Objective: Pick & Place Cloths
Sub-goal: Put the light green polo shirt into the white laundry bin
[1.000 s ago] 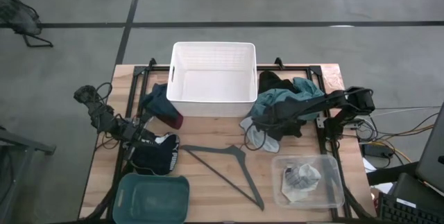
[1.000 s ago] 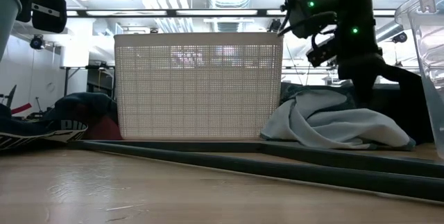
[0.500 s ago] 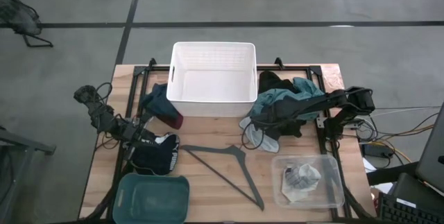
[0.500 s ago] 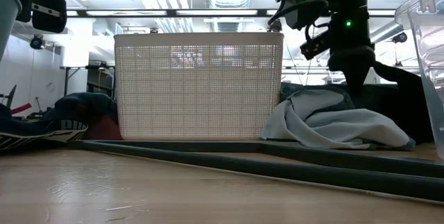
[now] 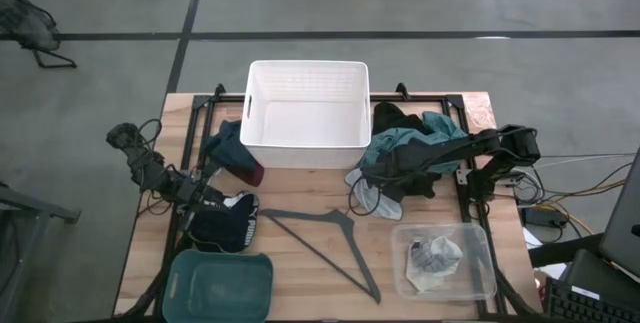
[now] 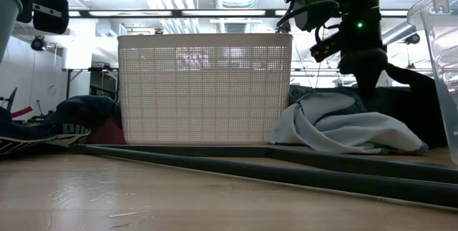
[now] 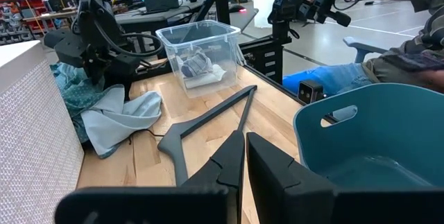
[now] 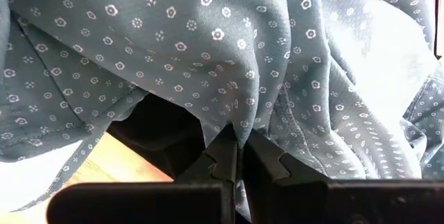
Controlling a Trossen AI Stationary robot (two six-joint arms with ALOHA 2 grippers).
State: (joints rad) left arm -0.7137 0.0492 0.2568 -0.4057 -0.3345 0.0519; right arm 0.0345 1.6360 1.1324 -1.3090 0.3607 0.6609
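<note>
Right gripper had risen since a second ago, lifting pinched teal cloth from pile right of white basket. Left gripper closed, empty, near navy cloth.

Teal cloth heaped, navy cloth apparently crumpled.

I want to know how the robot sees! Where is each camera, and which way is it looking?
High view: above the table, looking down at the white basket and both arms.
Low view: at tabletop height, facing the basket, right arm above.
Left wrist view: behind the shut left tool, facing the hanger and clear bin.
Right wrist view: right tool pinching the dotted cloth.
High and low views share the basket.
</note>
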